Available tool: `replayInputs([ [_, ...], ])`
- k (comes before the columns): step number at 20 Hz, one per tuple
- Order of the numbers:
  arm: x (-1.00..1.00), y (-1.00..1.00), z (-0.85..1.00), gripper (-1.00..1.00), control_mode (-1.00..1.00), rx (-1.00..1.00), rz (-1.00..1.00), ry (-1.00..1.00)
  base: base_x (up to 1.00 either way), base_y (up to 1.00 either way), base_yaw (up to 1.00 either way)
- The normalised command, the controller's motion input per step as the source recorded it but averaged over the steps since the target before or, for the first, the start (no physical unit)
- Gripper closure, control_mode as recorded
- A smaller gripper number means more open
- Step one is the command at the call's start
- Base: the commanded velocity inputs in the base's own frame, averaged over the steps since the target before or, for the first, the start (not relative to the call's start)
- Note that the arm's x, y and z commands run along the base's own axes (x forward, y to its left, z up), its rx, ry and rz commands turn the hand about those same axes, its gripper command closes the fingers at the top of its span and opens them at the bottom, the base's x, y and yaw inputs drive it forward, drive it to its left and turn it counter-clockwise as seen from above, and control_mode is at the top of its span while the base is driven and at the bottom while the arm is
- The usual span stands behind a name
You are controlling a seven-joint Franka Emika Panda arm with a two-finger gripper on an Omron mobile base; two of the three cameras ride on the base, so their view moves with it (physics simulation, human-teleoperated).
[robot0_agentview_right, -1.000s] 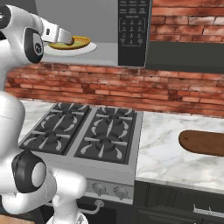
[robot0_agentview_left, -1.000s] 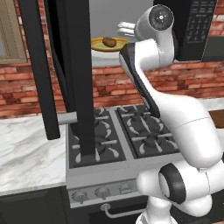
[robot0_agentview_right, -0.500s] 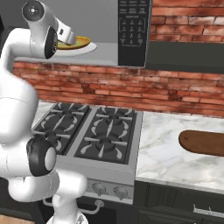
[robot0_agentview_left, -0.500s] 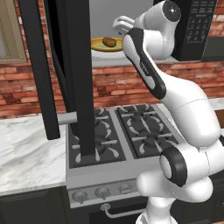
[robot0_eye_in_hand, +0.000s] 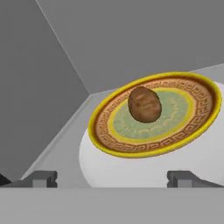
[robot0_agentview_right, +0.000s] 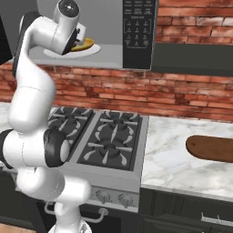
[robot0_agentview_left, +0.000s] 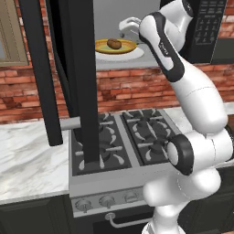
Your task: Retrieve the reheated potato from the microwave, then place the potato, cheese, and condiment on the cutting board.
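The tool [robot0_eye_in_hand: 112, 178] is hanging just inside the mouth of the microwave [robot0_agentview_left: 208, 27], its two tips spread wide and gripping nothing. Just beyond the tips, the potato [robot0_eye_in_hand: 144, 104] is sitting near the middle of a yellow-rimmed plate [robot0_eye_in_hand: 114, 140], which is resting on the white turntable [robot0_eye_in_hand: 131, 170] on the microwave's grey floor. In the left base view the potato [robot0_agentview_left: 114, 44] is lying on that plate [robot0_agentview_left: 129, 47] set back from the front edge of the cavity, with the open door [robot0_agentview_left: 68, 77] hanging out to the left over the stove [robot0_agentview_left: 119, 141]. Farther off, the cutting board [robot0_agentview_right: 214, 148] is lying at the right edge of the marble table [robot0_agentview_right: 168, 164], well apart from the microwave.

The potato is rounded and sitting loose on a smooth plate, so tips closing off-centre would probably be rolling it away or squeezing it out sideways. Coming in too low would likely be catching the plate's raised rim and dragging the plate forward. The arm [robot0_agentview_right: 32, 91] is reaching high, so the wrist may be brushing the cavity edge while pulling back.
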Motion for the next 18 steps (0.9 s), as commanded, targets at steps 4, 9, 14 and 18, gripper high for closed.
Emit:
replayInputs([
  [4, 0.39, 0.00, -0.02, -1.00, -1.00, -0.04, 0.11, 0.08, 0.00, 0.00, 0.00],
  [9, 0.31, 0.04, 0.00, -1.00, -1.00, -0.10, 0.01, 0.06, 0.00, 0.00, 0.00],
  [14, 0.18, 0.17, -0.04, -1.00, -1.00, -0.17, 0.05, 0.00, 0.00, 0.00, 0.00],
  [18, 0.23, 0.14, -0.21, -1.00, -1.00, -0.13, 0.12, 0.00, 0.00, 0.00, 0.00],
])
